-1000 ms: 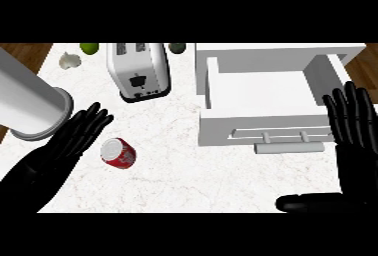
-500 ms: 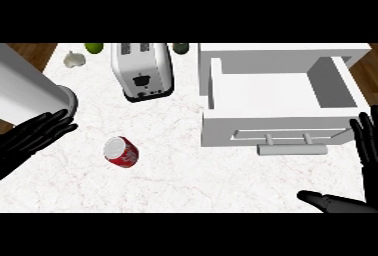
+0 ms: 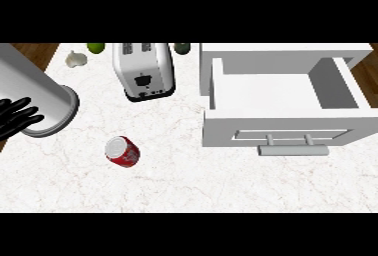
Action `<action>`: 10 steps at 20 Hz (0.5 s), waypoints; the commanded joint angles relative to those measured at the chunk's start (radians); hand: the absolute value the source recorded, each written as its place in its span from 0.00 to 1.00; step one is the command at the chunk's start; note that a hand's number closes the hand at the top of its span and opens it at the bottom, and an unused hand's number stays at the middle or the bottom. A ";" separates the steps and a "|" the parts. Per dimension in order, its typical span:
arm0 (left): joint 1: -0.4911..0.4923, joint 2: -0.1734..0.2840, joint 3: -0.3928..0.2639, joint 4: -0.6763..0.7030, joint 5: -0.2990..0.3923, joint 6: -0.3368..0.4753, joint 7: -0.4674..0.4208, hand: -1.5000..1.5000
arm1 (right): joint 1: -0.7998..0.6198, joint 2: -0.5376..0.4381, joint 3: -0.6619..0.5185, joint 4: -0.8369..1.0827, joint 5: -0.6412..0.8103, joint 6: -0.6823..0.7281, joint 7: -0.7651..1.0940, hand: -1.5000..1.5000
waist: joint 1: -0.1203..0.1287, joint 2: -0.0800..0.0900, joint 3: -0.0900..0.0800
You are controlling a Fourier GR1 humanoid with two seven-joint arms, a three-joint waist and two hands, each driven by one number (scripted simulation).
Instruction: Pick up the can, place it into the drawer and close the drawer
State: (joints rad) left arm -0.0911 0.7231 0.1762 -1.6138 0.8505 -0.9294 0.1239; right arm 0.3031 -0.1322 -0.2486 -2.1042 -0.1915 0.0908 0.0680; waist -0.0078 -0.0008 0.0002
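Observation:
A red can (image 3: 122, 151) with a pale lid stands on the white marbled counter (image 3: 184, 175), left of centre. The white drawer (image 3: 280, 127) at the right is pulled out, its inside bare, with a grey handle (image 3: 291, 149) on its front. Only the fingers of my left hand (image 3: 16, 118) show at the left edge, straight and spread, well left of the can and above it in the view. No part of my right hand shows.
A silver toaster (image 3: 145, 70) stands at the back, middle left. A large grey cylinder (image 3: 33, 97) fills the back left corner beside my left hand. A garlic bulb (image 3: 75, 59), a lime (image 3: 97, 47) and a dark green fruit (image 3: 181, 48) lie along the back edge.
Both hands have drawn back outward: the left now shows only fingers at the left edge, the right has left the view. The can and drawer have not moved.

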 commanded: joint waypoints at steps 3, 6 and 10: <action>-0.010 0.009 -0.040 0.017 0.131 0.072 0.107 0.00 | 0.056 -0.010 -0.065 0.043 -0.044 0.085 -0.071 0.00 | 0.002 0.000 0.001; -0.031 0.104 -0.036 0.146 0.299 0.045 0.168 0.00 | 0.093 -0.009 -0.080 -0.089 -0.103 0.084 -0.002 0.00 | -0.008 0.000 0.000; -0.047 0.063 -0.067 0.071 0.330 0.113 0.237 0.00 | 0.100 -0.010 -0.117 -0.087 -0.120 0.113 0.020 0.00 | 0.002 -0.001 0.000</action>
State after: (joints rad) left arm -0.1267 0.7740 0.1165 -1.5330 1.0944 -0.8575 0.2981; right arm 0.3893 -0.1431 -0.3457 -2.1411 -0.2839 0.1863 0.0489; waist -0.0094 -0.0010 0.0006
